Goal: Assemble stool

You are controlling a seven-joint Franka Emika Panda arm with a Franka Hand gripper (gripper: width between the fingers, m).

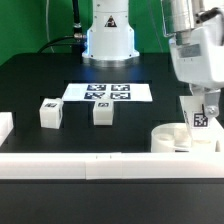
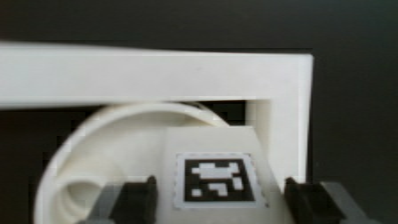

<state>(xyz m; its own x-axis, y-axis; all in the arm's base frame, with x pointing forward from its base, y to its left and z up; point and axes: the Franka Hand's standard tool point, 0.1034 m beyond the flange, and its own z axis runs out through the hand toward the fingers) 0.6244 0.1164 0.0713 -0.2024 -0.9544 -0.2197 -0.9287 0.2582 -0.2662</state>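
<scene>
My gripper (image 1: 200, 108) is at the exterior view's right, shut on a white stool leg (image 1: 201, 124) with its tag facing out. It holds the leg upright over the round white seat (image 1: 172, 138), which lies by the front rail. Whether the leg touches the seat is unclear. In the wrist view the tagged leg (image 2: 217, 176) sits between the dark fingers (image 2: 132, 200), with the seat's curved ring (image 2: 103, 140) beside and below it. Two more legs (image 1: 50, 112) (image 1: 102, 113) stand loose on the black table, left of centre.
The marker board (image 1: 108, 92) lies in front of the robot base (image 1: 108, 40). A long white rail (image 1: 90, 166) runs along the front edge and meets a side rail (image 2: 285, 100) in a corner close to the seat. Another rail piece (image 1: 5, 126) is at the left.
</scene>
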